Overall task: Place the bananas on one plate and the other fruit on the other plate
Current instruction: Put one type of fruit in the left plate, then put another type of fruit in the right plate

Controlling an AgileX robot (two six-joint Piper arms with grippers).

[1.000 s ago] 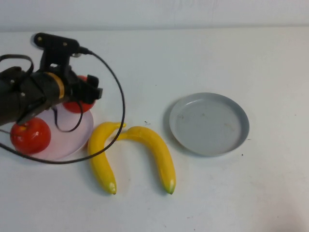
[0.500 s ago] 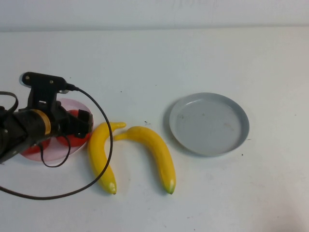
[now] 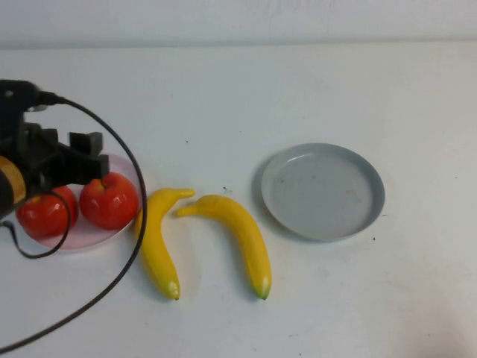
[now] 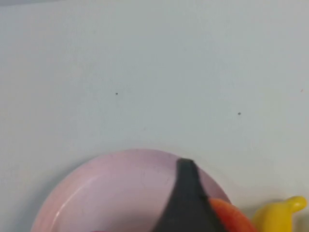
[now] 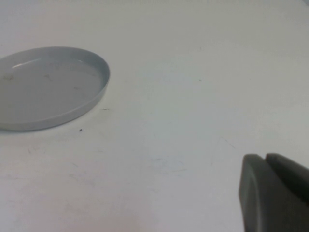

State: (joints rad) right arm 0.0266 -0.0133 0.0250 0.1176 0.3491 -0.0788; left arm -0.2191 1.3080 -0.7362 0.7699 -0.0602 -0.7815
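Observation:
Two red apples lie side by side on the pale pink plate at the far left. My left gripper hovers just behind them, open and empty. In the left wrist view one of its fingers shows over the pink plate, beside an apple and a banana tip. Two yellow bananas lie on the table right of the pink plate. The grey plate is empty. My right gripper is shut, low over the table, apart from the grey plate.
The left arm's black cable loops over the table past the pink plate and crosses the left banana. The white table stretches behind and to the right of the plates.
My left gripper lowered the second apple onto the pink plate, let go of it and drew back to the left. The bananas and the grey plate have not moved.

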